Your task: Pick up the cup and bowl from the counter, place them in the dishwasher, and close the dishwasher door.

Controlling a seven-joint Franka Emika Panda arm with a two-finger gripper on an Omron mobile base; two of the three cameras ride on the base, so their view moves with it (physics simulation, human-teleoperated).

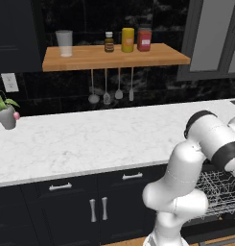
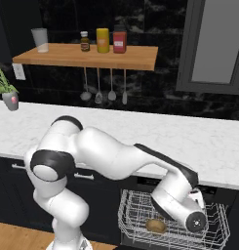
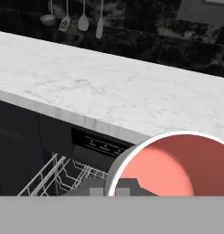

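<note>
Left base view: arm bent low before the counter [image 1: 90, 139], reaching toward the rack [image 1: 219, 190]. Right base view: gripper [image 2: 198, 201] above the rack, near a brown bowl [image 2: 155, 226] already lying in it. Hand view: fingers clenched on the cup [image 3: 175, 167] rim, over the rack. Step judged: loading the cup; next, lower and release.

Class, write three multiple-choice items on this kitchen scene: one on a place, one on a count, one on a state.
1. Where is the brown rounded object?
A. on the counter
B. in the wire rack
C. on the shelf

2. How many utensils hang under the wooden shelf?
A. two
B. four
C. six

3. How is the cup now?
A. held at the gripper
B. standing on the counter
C. lying on the floor

Answers: B, it lies in the rack; B, four hang there; A, its rim sits at the fingertips.
</note>
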